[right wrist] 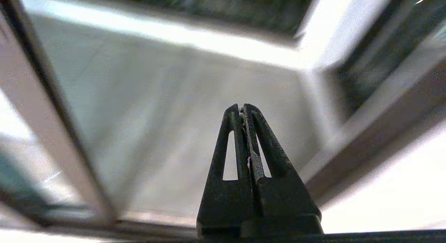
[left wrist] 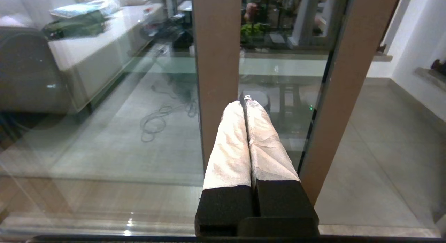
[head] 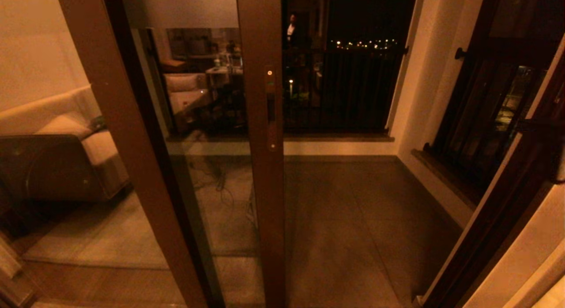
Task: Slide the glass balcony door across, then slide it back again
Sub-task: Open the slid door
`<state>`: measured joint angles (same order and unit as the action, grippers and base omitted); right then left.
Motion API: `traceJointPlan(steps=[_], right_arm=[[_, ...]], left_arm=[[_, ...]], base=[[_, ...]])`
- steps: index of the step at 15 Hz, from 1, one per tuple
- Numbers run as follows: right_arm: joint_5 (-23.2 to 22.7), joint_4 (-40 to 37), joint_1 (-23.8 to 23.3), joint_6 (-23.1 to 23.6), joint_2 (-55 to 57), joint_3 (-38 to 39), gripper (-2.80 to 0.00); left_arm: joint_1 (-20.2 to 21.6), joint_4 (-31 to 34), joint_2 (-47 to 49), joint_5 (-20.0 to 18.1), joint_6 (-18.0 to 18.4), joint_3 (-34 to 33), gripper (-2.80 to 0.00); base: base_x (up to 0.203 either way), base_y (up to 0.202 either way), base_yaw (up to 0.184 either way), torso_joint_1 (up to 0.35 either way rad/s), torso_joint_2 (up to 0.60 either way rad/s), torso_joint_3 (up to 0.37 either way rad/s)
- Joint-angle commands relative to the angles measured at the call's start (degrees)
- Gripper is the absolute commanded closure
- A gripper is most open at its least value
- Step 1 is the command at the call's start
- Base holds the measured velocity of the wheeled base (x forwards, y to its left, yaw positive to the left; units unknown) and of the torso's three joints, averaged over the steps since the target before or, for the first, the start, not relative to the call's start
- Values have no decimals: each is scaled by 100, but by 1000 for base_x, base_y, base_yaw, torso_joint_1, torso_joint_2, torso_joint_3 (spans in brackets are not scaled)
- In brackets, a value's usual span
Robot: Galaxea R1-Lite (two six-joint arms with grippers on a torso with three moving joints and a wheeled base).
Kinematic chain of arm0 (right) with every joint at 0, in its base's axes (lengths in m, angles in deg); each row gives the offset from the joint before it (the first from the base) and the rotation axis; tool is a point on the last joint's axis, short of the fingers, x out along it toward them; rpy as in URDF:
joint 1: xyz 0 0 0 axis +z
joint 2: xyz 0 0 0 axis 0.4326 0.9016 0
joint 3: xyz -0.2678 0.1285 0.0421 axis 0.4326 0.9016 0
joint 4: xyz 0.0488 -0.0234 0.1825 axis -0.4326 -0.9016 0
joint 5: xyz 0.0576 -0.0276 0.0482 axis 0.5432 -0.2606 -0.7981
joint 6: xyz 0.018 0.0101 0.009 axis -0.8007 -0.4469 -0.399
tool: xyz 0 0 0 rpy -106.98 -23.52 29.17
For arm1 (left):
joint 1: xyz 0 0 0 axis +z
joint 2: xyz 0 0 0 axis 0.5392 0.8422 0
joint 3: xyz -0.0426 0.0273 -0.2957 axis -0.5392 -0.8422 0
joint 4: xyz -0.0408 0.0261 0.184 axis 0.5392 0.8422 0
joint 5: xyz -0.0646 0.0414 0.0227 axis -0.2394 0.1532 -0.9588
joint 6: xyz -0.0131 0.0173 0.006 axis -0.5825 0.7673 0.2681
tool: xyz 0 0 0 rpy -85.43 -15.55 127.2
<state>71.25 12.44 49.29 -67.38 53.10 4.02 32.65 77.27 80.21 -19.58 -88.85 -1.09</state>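
The glass balcony door (head: 207, 136) stands half across the opening. Its brown stile (head: 260, 175) carries a narrow dark handle slot (head: 270, 110) with small screws above and below. Right of the stile the way onto the balcony floor (head: 353, 219) is open. Only my right gripper shows in the head view. In the left wrist view my left gripper (left wrist: 245, 102) is shut with nothing in it; its white-wrapped fingers (left wrist: 230, 142) point at the door glass (left wrist: 278, 79) between two brown stiles, apart from both. My right gripper (right wrist: 243, 109) is shut and empty, facing the floor and frames.
A second brown-framed panel (head: 110, 122) leans at the left, with a pale sofa (head: 66, 131) beyond it. A dark railing (head: 344, 92) closes the balcony's far side. A barred window (head: 485, 122) and a dark door jamb (head: 499, 211) stand on the right.
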Motion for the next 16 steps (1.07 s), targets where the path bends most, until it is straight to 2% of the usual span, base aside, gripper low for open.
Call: traceJointPlan(steps=[1,2,5,7,8,11,12,13,14,16], right_arm=[[133,-469,-119,240,-1758,205,0],[201,-778,-381,406,-2277,243,0],[218,-1362,-1628,953,-3669,319,0],[156,-1733,-2228,1126,-4356,326,0],[103,-2031,-2376,1157,-4683,333,0],[-92,-2779,-2379,1150,-5819,601,0],[-181,-2974,-2375,919,-6076,840,0],[-341,-3133,-2372,269,-6159,1194,0],[-675,-3210,-2370,-192,-6139,1645,0],[-1749,-3265,-2367,-536,-6118,2433,0]], left_arm=[[4,-7,7,1,-1,-193,0],[-2,-7,7,1,-1,-193,0],[-2,-7,7,1,-1,-193,0],[0,-7,7,1,-1,-193,0],[-2,-7,7,1,-1,-193,0],[6,-7,7,1,-1,-193,0],[4,-7,7,1,-1,-193,0],[-2,-7,7,1,-1,-193,0],[-2,-7,7,1,-1,-193,0],[6,-7,7,1,-1,-193,0]], base=[[0,0,0,0,0,0],[0,0,0,0,0,0],[0,0,0,0,0,0],[0,0,0,0,0,0],[0,0,0,0,0,0],[0,0,0,0,0,0],[0,0,0,0,0,0],[0,0,0,0,0,0],[0,0,0,0,0,0],[0,0,0,0,0,0]])
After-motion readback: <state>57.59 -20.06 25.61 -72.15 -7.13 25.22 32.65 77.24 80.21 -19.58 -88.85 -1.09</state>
